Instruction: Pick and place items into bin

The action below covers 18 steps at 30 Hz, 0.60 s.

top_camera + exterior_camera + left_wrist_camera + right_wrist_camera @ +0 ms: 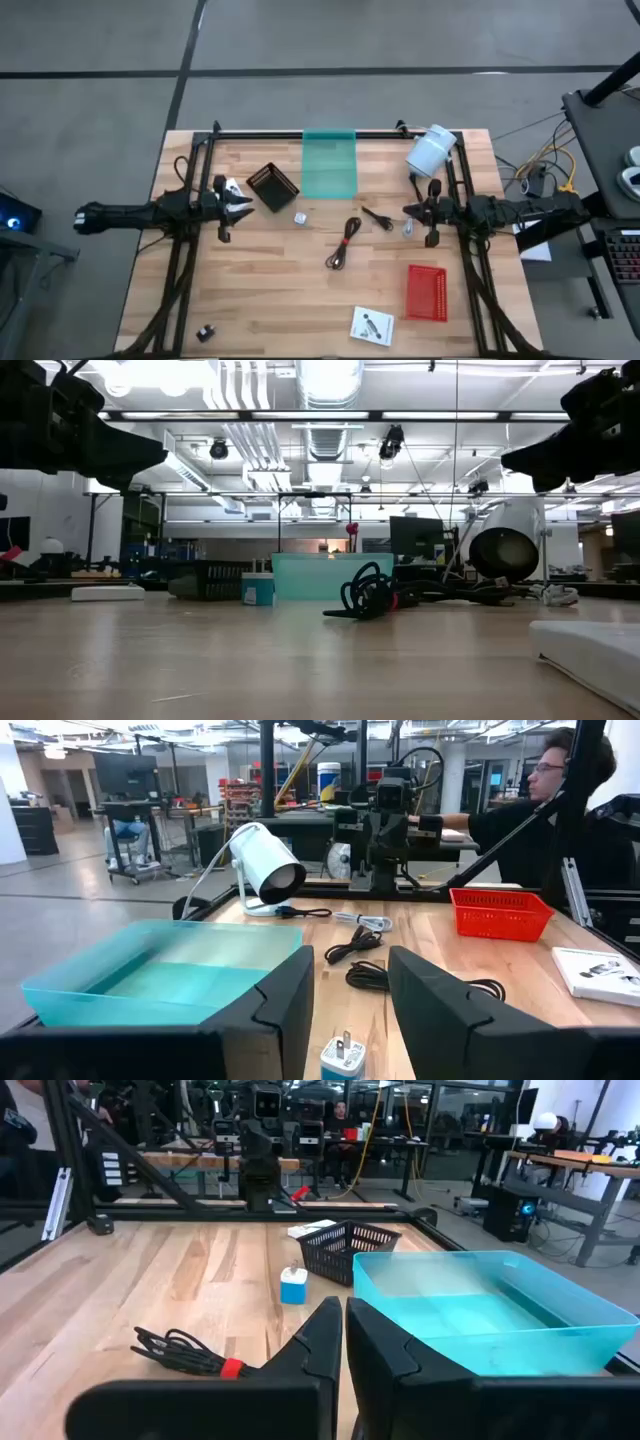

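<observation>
Approach step: left gripper point(345, 1010) fingers spread, empty, small plug point(342, 1057) just ahead between them. Next: descend, pinch. Right gripper point(343, 1342) fingers pressed together.

In the low view the flat white packet point(590, 645) is being cut off by the picture's right edge, and both arms are showing only as dark shapes clipped at the upper corners. From above, the small black piece point(206, 332) near the table's point(280, 290) front left corner is appearing too tiny to identify. The bundled white cable point(408, 229) is sitting partly under the right gripper point(412, 211).
</observation>
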Each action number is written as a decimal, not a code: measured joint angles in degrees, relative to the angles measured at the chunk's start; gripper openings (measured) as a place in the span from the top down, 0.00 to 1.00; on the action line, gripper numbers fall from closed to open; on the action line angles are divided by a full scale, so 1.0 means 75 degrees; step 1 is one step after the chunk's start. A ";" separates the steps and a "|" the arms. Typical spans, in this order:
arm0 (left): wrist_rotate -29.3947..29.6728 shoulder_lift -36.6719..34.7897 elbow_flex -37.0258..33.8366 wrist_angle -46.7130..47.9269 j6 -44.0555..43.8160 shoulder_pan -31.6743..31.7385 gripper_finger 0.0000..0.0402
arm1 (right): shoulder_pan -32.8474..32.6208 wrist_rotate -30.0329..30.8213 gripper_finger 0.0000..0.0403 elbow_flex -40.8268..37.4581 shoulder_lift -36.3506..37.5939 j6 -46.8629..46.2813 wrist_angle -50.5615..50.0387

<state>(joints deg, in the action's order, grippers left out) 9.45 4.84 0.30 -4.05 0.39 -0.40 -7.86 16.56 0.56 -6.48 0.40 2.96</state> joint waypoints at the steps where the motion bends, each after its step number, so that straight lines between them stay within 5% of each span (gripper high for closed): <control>1: 0.0000 0.0000 0.0000 0.0000 0.0000 0.0001 0.71 | 0.0001 0.0000 0.98 0.0000 0.0002 -0.0006 0.0000; 18: 0.0000 0.0000 0.0000 0.0000 0.0002 0.0003 0.71 | 0.0003 0.0000 0.98 0.0000 0.0000 -0.0064 0.0000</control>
<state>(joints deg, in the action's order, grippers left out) 9.45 4.84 0.30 -4.05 0.40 -0.38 -7.84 16.56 0.56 -6.48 -0.08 2.96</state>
